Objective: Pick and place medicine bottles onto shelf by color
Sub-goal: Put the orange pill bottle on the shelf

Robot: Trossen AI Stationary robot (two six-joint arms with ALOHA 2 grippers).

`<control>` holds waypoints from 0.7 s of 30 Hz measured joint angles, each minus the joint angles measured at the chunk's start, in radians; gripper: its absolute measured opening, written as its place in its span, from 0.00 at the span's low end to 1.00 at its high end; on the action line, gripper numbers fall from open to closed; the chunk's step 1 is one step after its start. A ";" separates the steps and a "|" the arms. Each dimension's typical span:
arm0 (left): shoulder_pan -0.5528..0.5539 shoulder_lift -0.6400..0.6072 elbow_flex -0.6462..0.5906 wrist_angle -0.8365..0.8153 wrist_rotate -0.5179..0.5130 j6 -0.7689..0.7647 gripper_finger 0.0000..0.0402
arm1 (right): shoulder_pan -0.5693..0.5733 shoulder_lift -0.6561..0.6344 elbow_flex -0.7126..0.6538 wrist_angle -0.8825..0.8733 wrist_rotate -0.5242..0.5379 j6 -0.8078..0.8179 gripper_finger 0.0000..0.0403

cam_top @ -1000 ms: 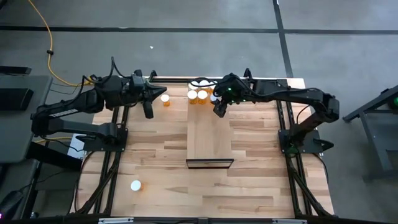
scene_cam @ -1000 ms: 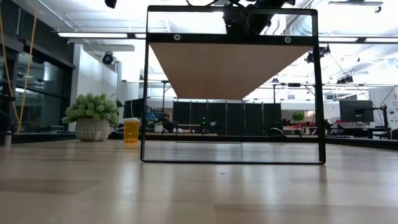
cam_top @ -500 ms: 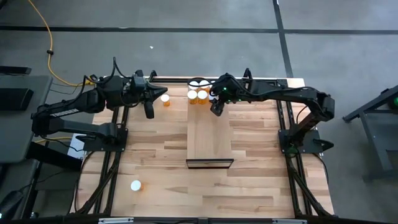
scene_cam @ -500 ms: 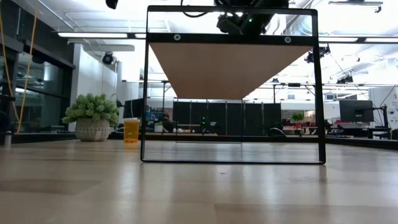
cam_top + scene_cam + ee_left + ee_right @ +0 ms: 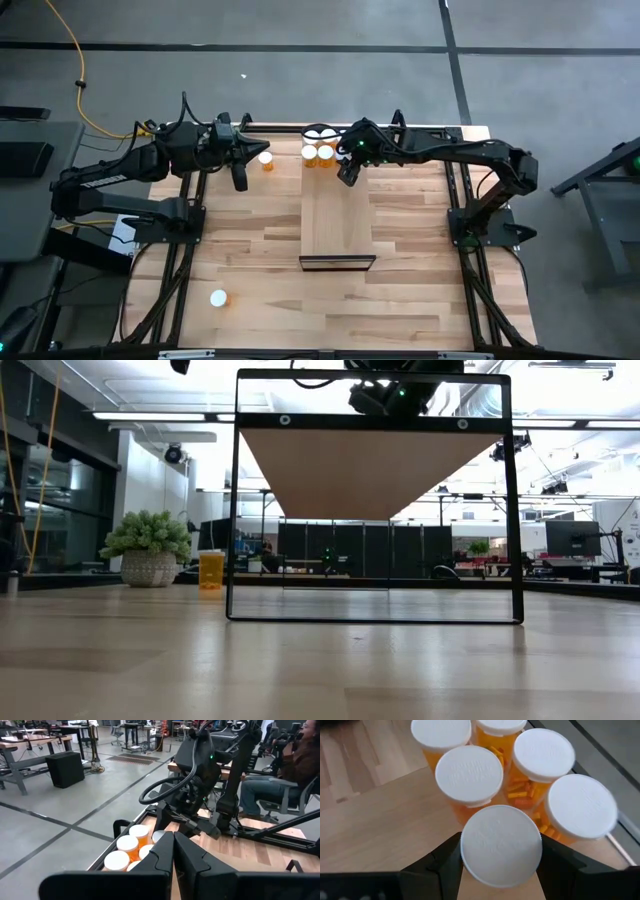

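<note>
Five medicine bottles [image 5: 470, 775] crowd the shelf's [image 5: 337, 225] far end; right end effector [image 5: 501, 865], clamped on a sixth bottle [image 5: 501, 840], has reached them, release likely next; left end effector [image 5: 240, 182] waits together

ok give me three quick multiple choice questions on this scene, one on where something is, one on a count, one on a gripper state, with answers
1. Where is the right gripper?
A. over the far end of the shelf, by the cluster of bottles
B. over the near left corner of the table
C. off the table

2. How many medicine bottles stand on the tabletop, off the shelf, in the high view?
A. none
B. two
C. five

3. What is the state of the left gripper?
A. wide open
B. shut on a bottle
C. shut, holding nothing

Answers:
1. A, the high view shows it beside the bottles at the shelf's far end.
2. B, one bottle stands near the left gripper and another bottle near the front left corner.
3. C, the left wrist view shows its fingers pressed together with nothing between.
</note>
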 joint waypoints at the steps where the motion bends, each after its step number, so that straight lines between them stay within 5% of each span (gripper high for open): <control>1: 0.000 0.000 0.000 0.000 0.000 0.000 0.00 | 0.000 0.000 0.000 -0.002 0.007 -0.003 0.49; 21: 0.000 0.000 0.000 0.000 0.001 -0.002 0.00 | 0.000 -0.001 0.000 0.021 0.009 0.041 0.54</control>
